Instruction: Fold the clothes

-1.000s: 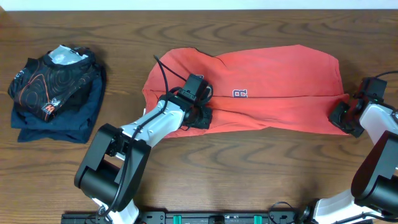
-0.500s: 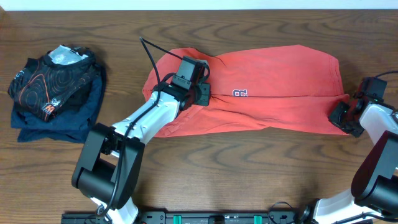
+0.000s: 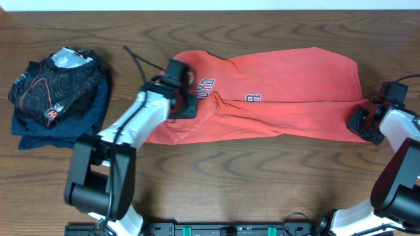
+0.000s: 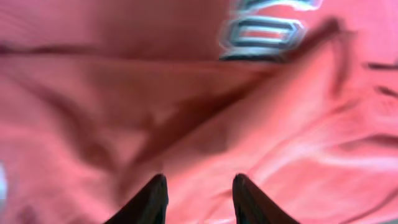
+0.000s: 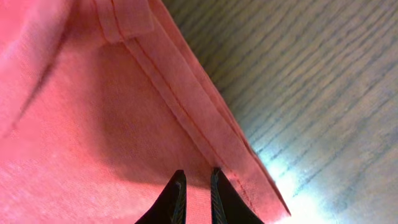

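Note:
The coral-red T-shirt [image 3: 289,98] lies spread across the middle of the table, with navy-and-white lettering [image 3: 205,84] showing near its left end. My left gripper [image 3: 186,106] is over the shirt's left part. In the left wrist view its fingers [image 4: 154,199] stand a little apart above the shirt [image 4: 205,118], so the gripper [image 4: 199,194] is part open and not holding it. My right gripper [image 3: 359,122] is at the shirt's lower right corner. In the right wrist view the gripper [image 5: 196,186] is pinched on the shirt [image 5: 93,112] beside its stitched hem [image 5: 186,106].
A black garment with an orange contour pattern [image 3: 59,82] lies on a folded dark navy garment [image 3: 69,131] at the far left. The wooden table [image 3: 262,177] shows around the shirt and at the right in the right wrist view [image 5: 323,81].
My left gripper has moved left and up across the shirt, dragging a layer of cloth with it. This uncovered more of the lettering. The right gripper has not moved.

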You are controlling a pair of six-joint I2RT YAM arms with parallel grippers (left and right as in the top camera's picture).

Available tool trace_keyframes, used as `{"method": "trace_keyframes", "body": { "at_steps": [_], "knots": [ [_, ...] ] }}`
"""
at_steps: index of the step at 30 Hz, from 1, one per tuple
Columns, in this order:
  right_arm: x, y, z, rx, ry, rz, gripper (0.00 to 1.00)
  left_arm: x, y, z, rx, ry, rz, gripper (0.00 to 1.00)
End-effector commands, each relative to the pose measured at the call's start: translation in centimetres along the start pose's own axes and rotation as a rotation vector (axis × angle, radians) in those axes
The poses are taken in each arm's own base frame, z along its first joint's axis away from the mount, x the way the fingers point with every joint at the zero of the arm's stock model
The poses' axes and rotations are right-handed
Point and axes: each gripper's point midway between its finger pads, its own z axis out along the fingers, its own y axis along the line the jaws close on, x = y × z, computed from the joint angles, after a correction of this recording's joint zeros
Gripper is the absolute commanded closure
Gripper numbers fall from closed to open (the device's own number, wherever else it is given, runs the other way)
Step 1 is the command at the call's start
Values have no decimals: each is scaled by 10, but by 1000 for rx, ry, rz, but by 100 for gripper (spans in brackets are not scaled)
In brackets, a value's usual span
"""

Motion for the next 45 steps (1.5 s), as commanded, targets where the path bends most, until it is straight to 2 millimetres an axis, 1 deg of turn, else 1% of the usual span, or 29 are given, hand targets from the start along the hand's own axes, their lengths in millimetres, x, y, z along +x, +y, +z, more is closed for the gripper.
{"method": "trace_keyframes", "body": {
  "at_steps": [1,5,7,11,13,17,20,24,28,33,34,36,38,41,44,45],
  "knots": [
    [4,-1,2,20,16,-43,87,4,21,-3,-29,16,-35,63],
    [7,-2,5,21,20,-44,85,22,43,10,-54,67,-86,64],
    [10,-2,6,23,29,-61,85,32,51,17,-63,89,-103,63],
    [14,-5,12,33,41,-71,85,44,63,25,-78,107,-127,63],
    [14,-11,14,59,44,-69,85,51,72,28,-102,116,-139,62],
    [13,-31,16,132,46,-46,86,68,83,33,-116,152,-165,61],
    [10,-41,16,135,45,-12,86,82,93,35,-142,182,-184,62],
    [9,-55,17,144,46,27,88,105,101,35,-161,249,-213,61],
    [11,-60,17,149,56,41,87,122,103,31,-174,314,-219,61],
    [20,-63,15,165,94,36,86,145,103,21,-193,411,-230,62],
    [23,-66,14,180,105,35,86,151,104,18,-199,441,-232,63],
    [27,-69,13,200,120,33,85,158,104,14,-205,469,-236,64],
    [29,-71,10,212,130,37,86,159,103,11,-205,472,-235,64],
    [26,-71,4,209,115,42,86,150,101,5,-195,430,-226,64],
    [16,-64,-7,172,77,48,84,128,97,-8,-173,343,-188,64],
    [10,-59,-13,142,53,52,83,116,94,-16,-164,293,-183,64]
  ]
}}
